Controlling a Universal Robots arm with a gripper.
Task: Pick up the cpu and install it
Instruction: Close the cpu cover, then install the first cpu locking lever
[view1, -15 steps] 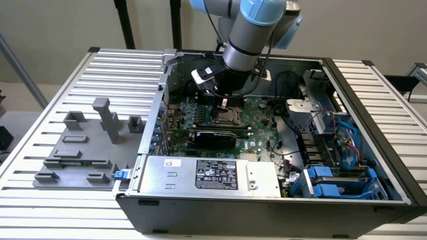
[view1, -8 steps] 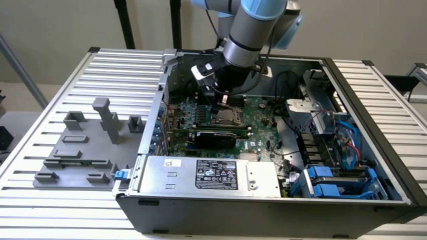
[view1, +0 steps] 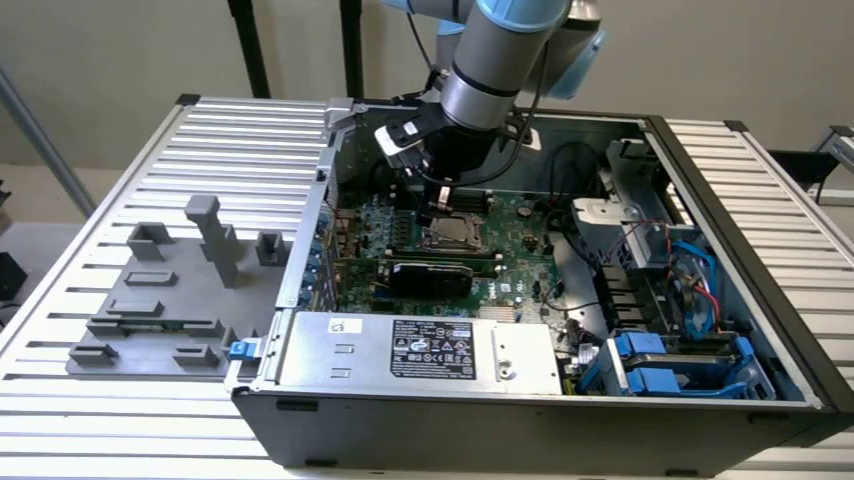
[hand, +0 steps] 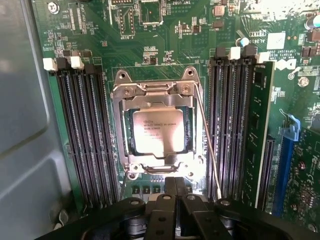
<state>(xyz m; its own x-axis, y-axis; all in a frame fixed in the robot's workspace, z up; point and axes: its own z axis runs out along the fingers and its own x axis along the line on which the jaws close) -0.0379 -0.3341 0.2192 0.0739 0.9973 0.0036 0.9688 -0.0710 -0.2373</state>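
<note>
End effector (hand: 175, 200) noted pinched fully together, gripping nothing, hung low inside computer case (view1: 534, 428) just beside socket frame (hand: 150, 90); cpu (hand: 157, 132) logged lying flat within that frame between memory slots (hand: 82, 135), apparently seated, so needing no hold.

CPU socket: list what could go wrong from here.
1. The cpu lies in the socket frame, but the thin lever wire runs slanted beside it, seemingly unlatched; the chip may not be clamped.
2. The shut gripper sits close to the frame's edge; a sideways move could snag that wire or the memory slots.
</note>
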